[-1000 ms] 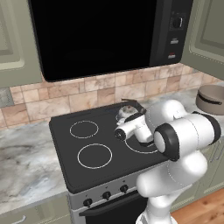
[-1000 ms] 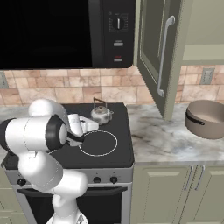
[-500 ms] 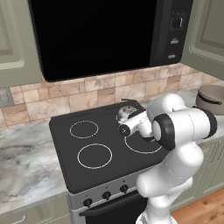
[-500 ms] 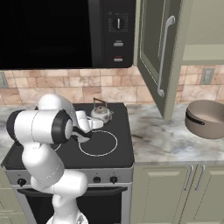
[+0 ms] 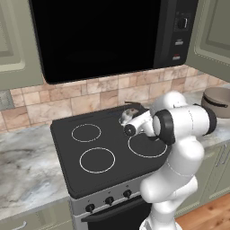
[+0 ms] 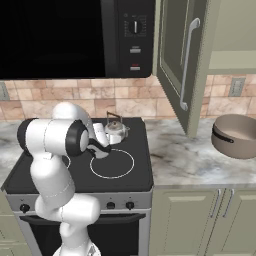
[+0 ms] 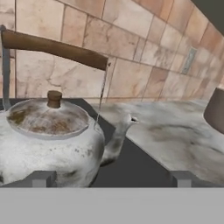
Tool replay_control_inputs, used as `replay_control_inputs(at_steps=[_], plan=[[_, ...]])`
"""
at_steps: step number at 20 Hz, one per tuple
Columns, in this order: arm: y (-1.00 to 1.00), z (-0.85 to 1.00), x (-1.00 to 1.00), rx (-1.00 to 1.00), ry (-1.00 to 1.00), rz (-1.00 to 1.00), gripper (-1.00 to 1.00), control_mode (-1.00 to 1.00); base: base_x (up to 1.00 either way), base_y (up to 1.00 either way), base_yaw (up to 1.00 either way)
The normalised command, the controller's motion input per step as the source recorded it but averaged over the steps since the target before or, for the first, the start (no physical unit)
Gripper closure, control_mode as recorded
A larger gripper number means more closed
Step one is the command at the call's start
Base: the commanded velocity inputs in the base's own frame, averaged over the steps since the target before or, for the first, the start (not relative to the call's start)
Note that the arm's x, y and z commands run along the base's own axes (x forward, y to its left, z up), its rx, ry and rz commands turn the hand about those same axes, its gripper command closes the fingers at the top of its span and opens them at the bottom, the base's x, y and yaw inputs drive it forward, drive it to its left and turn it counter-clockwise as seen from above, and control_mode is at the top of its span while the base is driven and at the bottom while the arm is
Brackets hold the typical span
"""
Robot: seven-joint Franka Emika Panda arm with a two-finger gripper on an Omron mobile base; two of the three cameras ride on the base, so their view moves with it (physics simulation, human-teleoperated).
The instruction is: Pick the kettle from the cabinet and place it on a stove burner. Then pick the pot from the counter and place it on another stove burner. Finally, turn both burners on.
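Hovering beside the kettle (image 6: 115, 131) with my end effector (image 7: 111, 178) spread wide and gripping nothing, I see it upright on the cooktop's (image 6: 142, 172) rear burner at about nine o'clock, while the pot (image 6: 235, 136) sits at three o'clock on the counter (image 6: 185, 157), well apart

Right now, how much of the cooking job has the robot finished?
Done: the kettle stands on the cooktop's back burner, out of the open cabinet. In hand: nothing; the gripper is open right beside the kettle. Left: moving the pot from the counter to another burner, then turning both burners on.
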Motion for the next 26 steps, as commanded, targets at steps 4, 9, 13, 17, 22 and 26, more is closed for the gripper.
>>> replay_control_inputs(at_steps=[4, 9, 13, 17, 22, 26], plan=[[0.0, -0.27, 0.17, 0.02, 0.0, 0.05, -1.0, -1.0, 0.0, 0.0, 0.0], [0.0, -0.24, 0.17, 0.01, 0.0, 0.03, -1.0, -1.0, 0.0, 0.0, 0.0], [0.0, -0.22, 0.19, 0.01, 0.0, 0.02, -1.0, -1.0, 0.0, 0.0, 0.0], [0.0, -0.24, 0.2, 0.0, 0.0, 0.02, -1.0, -1.0, 0.0, 0.0, 0.0], [0.0, -0.25, 0.16, 0.0, 0.0, 0.03, -1.0, -1.0, 0.0, 0.0, 0.0], [0.0, -0.21, 0.02, 0.0, 0.0, 0.03, -1.0, -1.0, 0.0, 0.0, 0.0]])
